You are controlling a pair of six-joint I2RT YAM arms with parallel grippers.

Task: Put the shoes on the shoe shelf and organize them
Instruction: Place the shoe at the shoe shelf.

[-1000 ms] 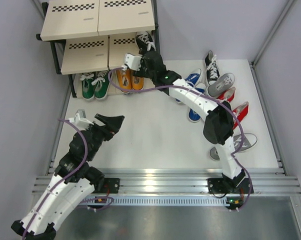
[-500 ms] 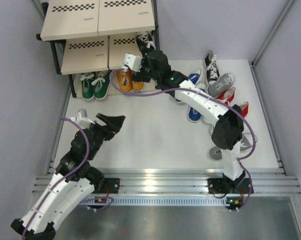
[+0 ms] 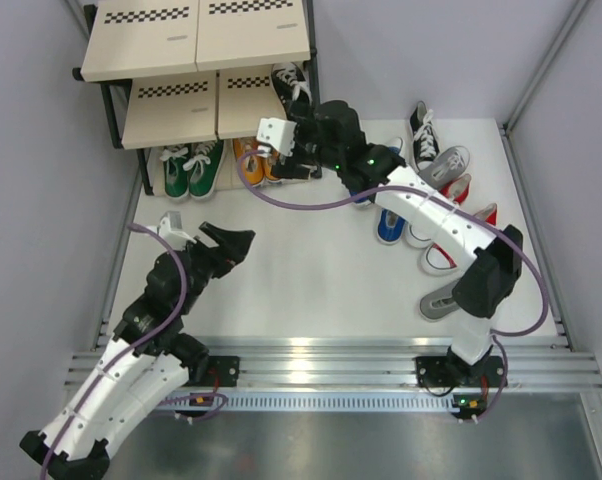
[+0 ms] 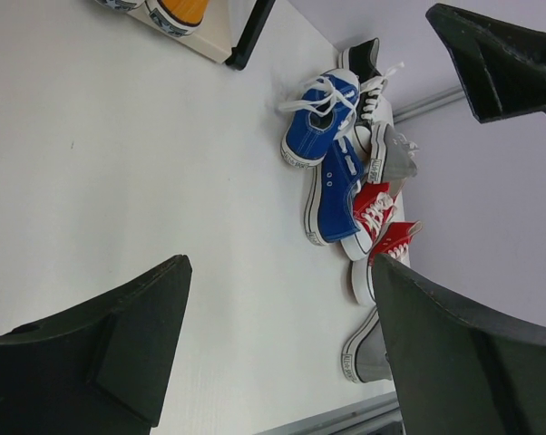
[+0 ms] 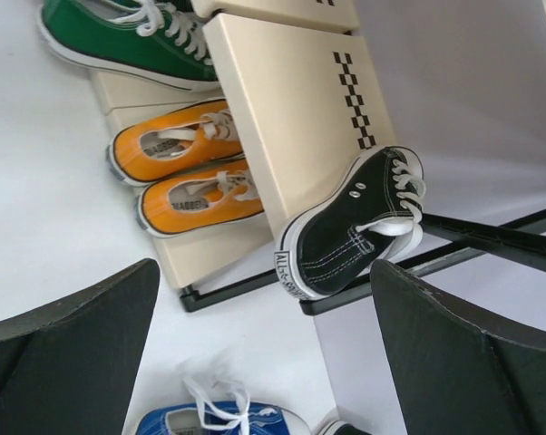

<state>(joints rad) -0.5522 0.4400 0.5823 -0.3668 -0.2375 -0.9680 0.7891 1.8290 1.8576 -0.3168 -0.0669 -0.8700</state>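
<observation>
The shoe shelf [image 3: 171, 105] stands at the far left. A green pair [image 3: 189, 170] and an orange pair [image 3: 249, 160] sit on its bottom tier. One black shoe [image 3: 289, 82] lies on the middle tier's right end; the right wrist view shows it tilted on the frame [image 5: 355, 227]. My right gripper [image 3: 293, 165] is open and empty, hovering just in front of the shelf [image 5: 264, 299]. My left gripper [image 3: 239, 243] is open and empty over bare floor [image 4: 277, 272]. Loose blue [image 3: 389, 225], red [image 3: 481, 215], grey [image 3: 443, 168] and black [image 3: 421, 125] shoes lie at the right.
Another grey shoe [image 3: 449, 300] lies near the right arm's base. A second blue shoe [image 5: 209, 421] lies under the right forearm. Walls close in on both sides, and a metal rail [image 3: 321, 365] runs along the near edge.
My right gripper has drawn back upward and nearer from the shelf, open and empty; the black shoe stays on the middle tier. The left arm has barely moved.
</observation>
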